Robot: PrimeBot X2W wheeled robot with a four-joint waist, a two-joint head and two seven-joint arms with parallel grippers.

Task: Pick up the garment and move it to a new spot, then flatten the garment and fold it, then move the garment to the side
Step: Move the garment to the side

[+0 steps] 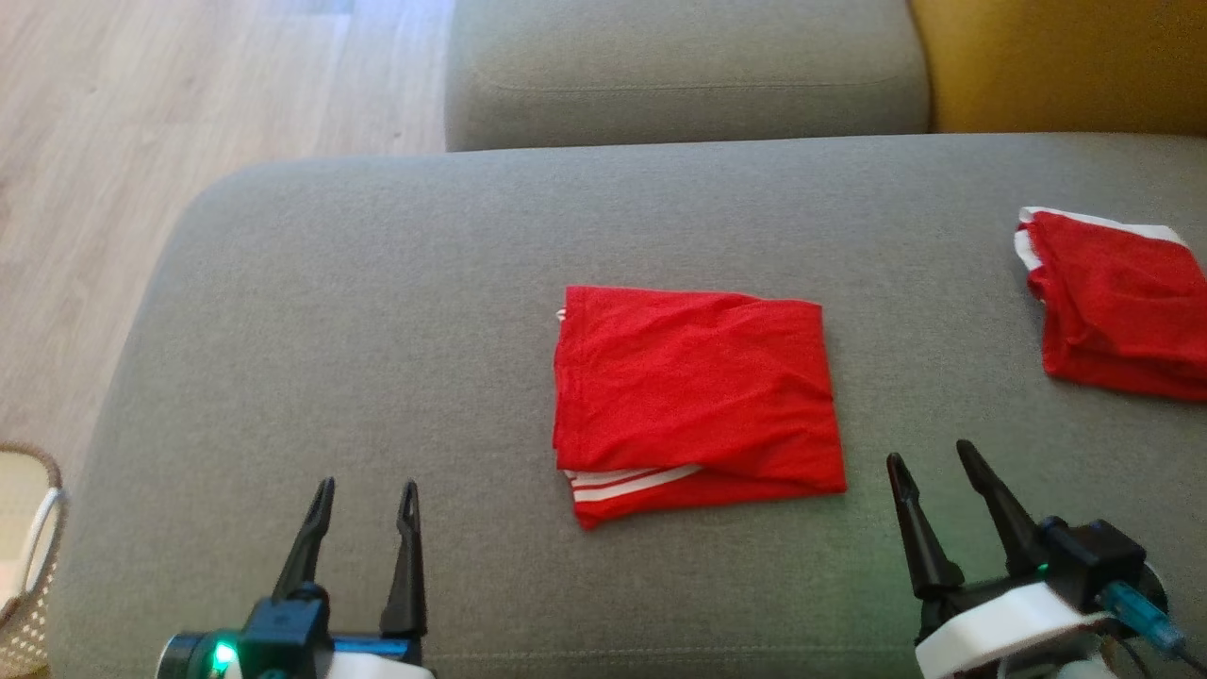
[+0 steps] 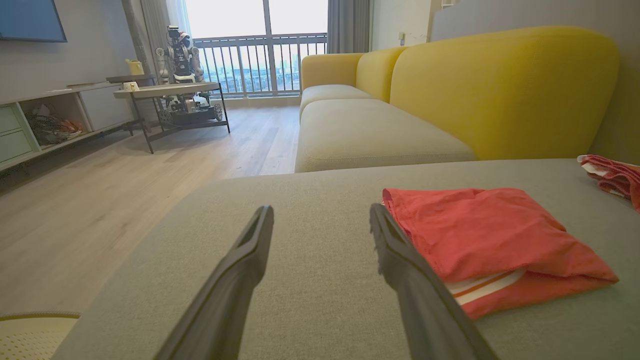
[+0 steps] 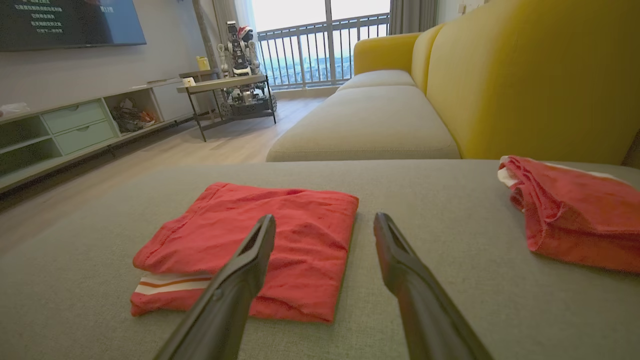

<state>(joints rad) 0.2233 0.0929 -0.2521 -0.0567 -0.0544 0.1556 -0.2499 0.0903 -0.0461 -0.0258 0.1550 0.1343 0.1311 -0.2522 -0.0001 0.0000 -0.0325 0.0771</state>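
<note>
Red, soft and light, the folded garment (image 1: 696, 396) lies mid-cushion (image 1: 377, 330), likely to flop open unless pinched through all layers at an edge, while the left fingers (image 1: 407, 547) and right fingers (image 1: 917, 519) stand wide and empty over the cushion's near edge.

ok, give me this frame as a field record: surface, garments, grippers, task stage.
surface: grey sofa cushion
centre garment: red with white stripes, folded into a rectangle, lying flat
second garment: red, rumpled, near the cushion's right edge
left gripper: open, empty, left of centre garment
right gripper: open, empty, right of it
stage: fold looks done; not yet moved aside
</note>
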